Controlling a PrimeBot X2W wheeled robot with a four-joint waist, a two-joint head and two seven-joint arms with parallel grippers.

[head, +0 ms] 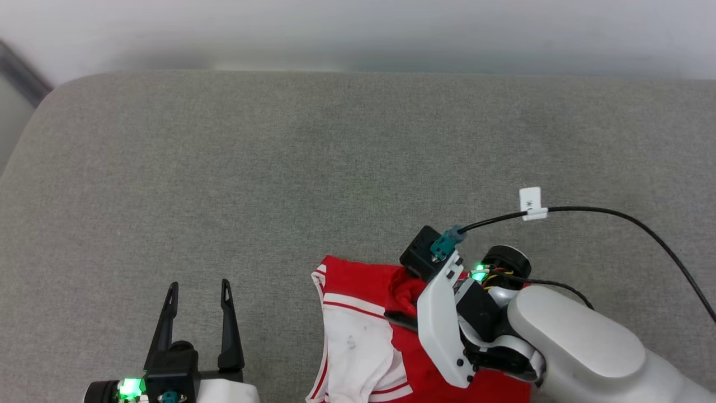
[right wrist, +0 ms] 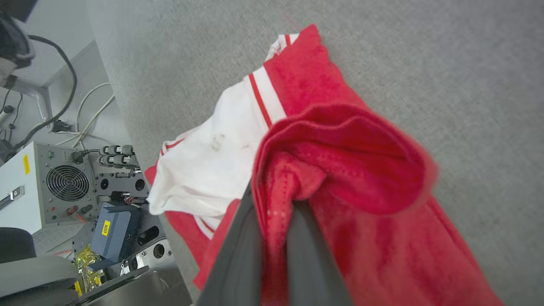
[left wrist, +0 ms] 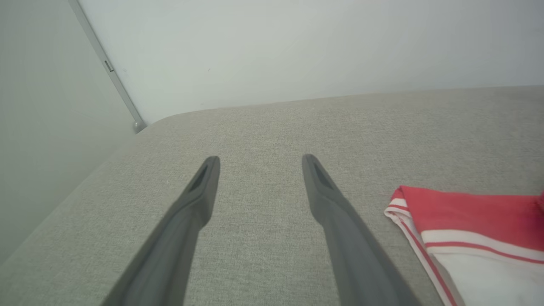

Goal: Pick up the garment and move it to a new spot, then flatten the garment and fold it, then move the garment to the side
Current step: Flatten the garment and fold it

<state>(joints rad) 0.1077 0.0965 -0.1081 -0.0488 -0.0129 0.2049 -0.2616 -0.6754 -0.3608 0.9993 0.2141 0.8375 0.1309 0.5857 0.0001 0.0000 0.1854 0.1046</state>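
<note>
Head view, left hand: I see my left hand [head: 199,284] low on the left, its fingers spread wide and empty over the grey bench [head: 279,168].
Head view, right hand: my right hand [head: 404,317] is pinched tight on a red fold of the garment [head: 358,341], which is bunched at the bench's near edge with its white lining showing.
Left wrist view: the fingers [left wrist: 199,199] are parted; the garment [left wrist: 467,208] lies to their right, apart from them.
Right wrist view: both fingers [right wrist: 238,255] squeeze raised red cloth of the garment [right wrist: 340,127].

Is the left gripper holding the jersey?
No, the left gripper is open over the bare gray surface, apart from the jersey.
</note>
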